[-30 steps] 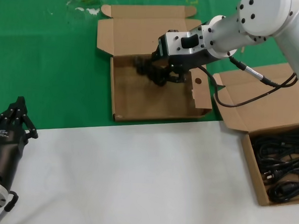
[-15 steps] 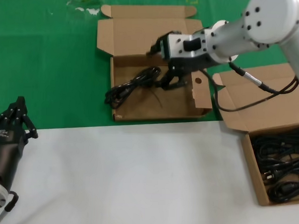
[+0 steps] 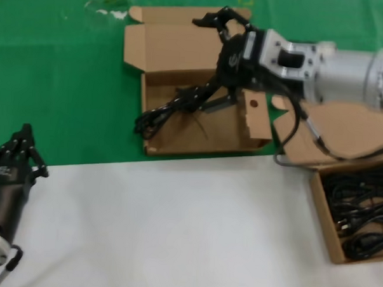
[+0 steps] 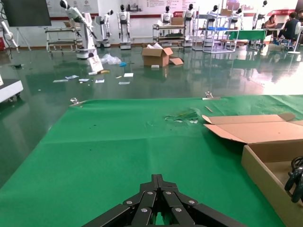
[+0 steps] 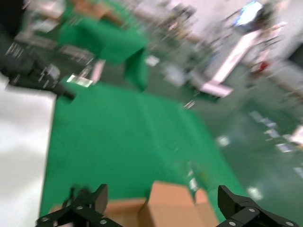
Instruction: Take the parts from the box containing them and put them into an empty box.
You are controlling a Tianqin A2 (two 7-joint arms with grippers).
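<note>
One cable (image 3: 171,109) lies in the holed box (image 3: 179,135), draped over its left wall. Several remain in the source box (image 3: 325,216). Right gripper (image 3: 213,20) above, fingers apart, empty. Left gripper (image 3: 16,152) parked, fingers together.

The holed box (image 3: 198,128) is lying toward the far middle of the table (image 3: 175,232), its lid flap lying open behind it. One cable bundle (image 3: 171,109) is lying in this box, one end hanging over its left wall. The right claw (image 3: 215,30) is hovering above the box's far right part, fingers spread. The box of cables (image 3: 322,206) is sitting at the right, near edge. The left claw (image 3: 19,152) is sitting near left, well apart.
</note>
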